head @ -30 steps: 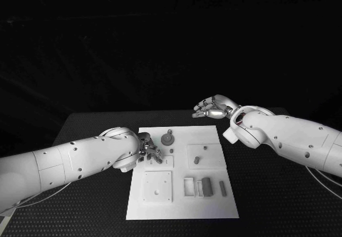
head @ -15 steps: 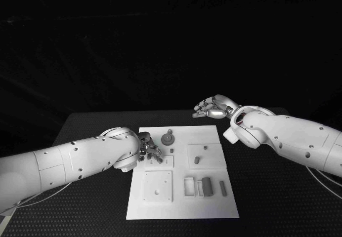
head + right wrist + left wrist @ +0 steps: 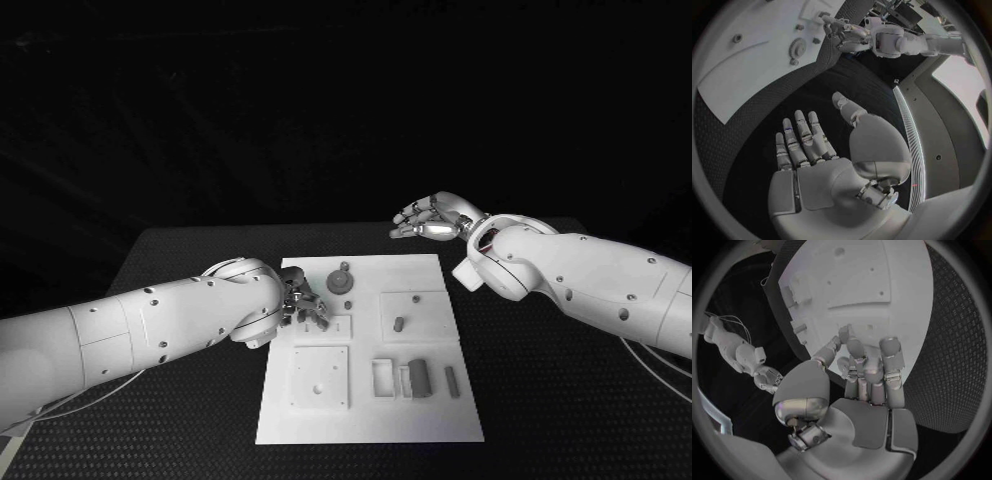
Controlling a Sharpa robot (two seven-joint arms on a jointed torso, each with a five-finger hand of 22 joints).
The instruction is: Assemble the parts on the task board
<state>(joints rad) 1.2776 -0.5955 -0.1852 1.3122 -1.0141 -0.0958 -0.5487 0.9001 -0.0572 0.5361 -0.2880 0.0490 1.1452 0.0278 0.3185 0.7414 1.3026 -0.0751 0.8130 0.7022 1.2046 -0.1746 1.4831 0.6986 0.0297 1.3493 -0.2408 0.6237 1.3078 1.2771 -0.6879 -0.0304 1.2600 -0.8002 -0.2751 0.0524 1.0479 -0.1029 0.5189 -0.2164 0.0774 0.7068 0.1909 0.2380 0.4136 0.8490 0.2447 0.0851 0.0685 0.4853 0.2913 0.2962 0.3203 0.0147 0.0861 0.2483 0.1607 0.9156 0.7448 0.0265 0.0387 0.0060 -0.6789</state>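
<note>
Task board (image 3: pixel 361 420), a flat white rectangular plate, lies at the centre of the black table (image 3: pixel 188 250). Nothing has shifted over the past second; assembly looks paused. At 9 o'clock, the left hand (image 3: pixel 304 304) curls its fingers (image 3: pixel 856 352) over the board's edge; whether it holds anything cannot be told. A grey gear-shaped part (image 3: pixel 339 279) sits at 12 o'clock, a dark grey block (image 3: pixel 418 377) toward 5. At 1 o'clock, clear of the board, the right hand (image 3: pixel 428 222) hovers empty, fingers (image 3: pixel 804 137) apart.

Left hand (image 3: pixel 300 305) crowds task board (image 3: pixel 369 420) left edge; near board half unobstructed.
</note>
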